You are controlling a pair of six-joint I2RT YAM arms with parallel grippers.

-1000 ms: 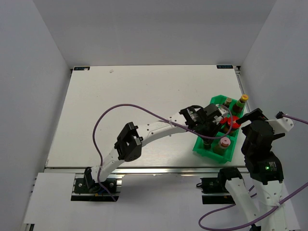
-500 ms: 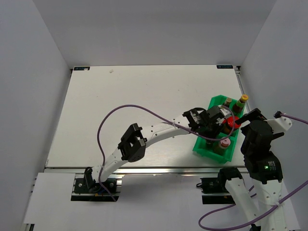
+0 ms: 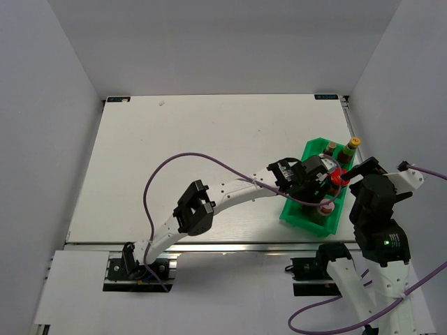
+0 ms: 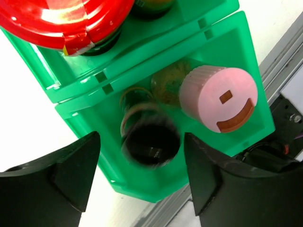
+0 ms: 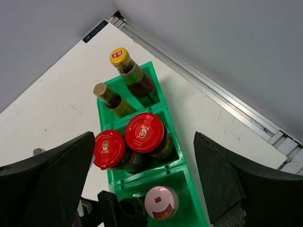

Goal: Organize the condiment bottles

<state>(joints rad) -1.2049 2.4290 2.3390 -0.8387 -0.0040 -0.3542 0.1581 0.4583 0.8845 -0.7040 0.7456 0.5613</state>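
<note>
Ribbed shaker [image 4: 150,142]: near compartment of green bin [image 4: 222,42], beside pink-capped jar [image 4: 218,98]. Red-lidded jars [image 5: 144,133]: middle compartment. Yellow-capped bottle [image 5: 120,57] and tan-capped bottle [image 5: 100,90]: far compartment. Left claw [image 4: 142,163]: spread, astride the shaker. Right claw [image 5: 143,142]: spread, above the bin. Bin on desk [image 3: 174,153], right near corner.

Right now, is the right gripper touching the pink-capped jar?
Apart. In the right wrist view the right gripper stands open, clear of the pink-capped jar on both sides.
</note>
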